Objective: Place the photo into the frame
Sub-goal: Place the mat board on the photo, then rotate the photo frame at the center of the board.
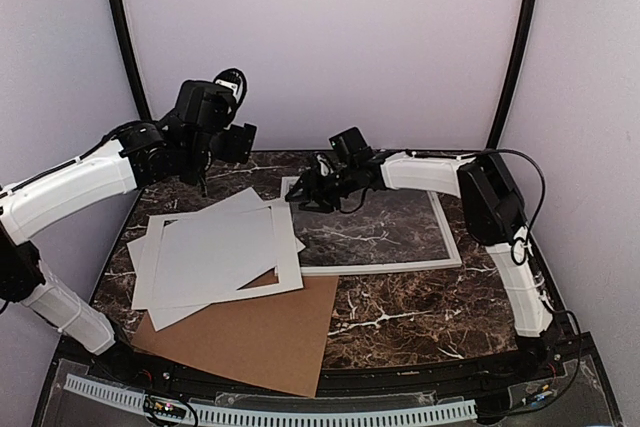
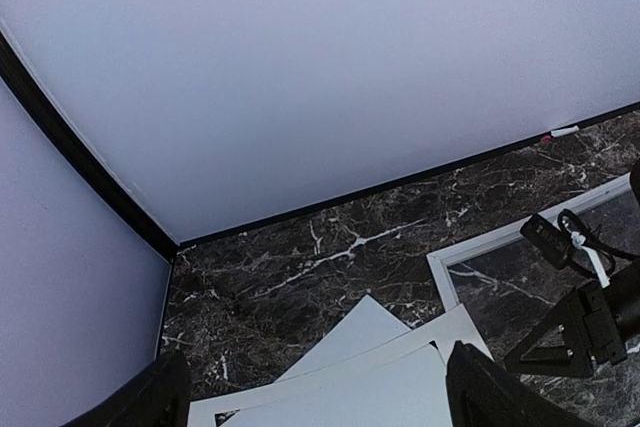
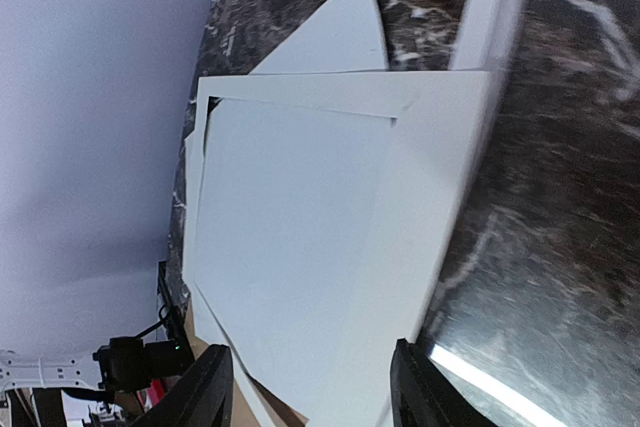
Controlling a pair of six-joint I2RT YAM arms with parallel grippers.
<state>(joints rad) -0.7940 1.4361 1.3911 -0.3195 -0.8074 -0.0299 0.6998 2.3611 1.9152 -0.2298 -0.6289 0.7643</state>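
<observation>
Nearest, a white ribbed strip [image 1: 300, 414] runs along the near edge of the dark brown, white-veined marble table [image 1: 400, 317]. On the left, a plain brown cardboard sheet [image 1: 250, 332] lies under a flat white paper mat [image 1: 287, 247] and tilted white sheets [image 1: 215, 252]; whether one is the photo face down cannot be told. The large white thin-railed frame [image 1: 385, 267] lies flat at far right. The left gripper [image 2: 320, 397] hangs released, empty. The right gripper [image 1: 300, 192], fingers apart and empty, hovers over the frame's far left corner. Pale lilac walls [image 1: 320, 37] and black straight poles [image 1: 120, 27] enclose the table.

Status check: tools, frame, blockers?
Left tool open, raised, empty. Right tool open, above frame corner. Frame empty. No printed picture showing; white sheet under mat.
</observation>
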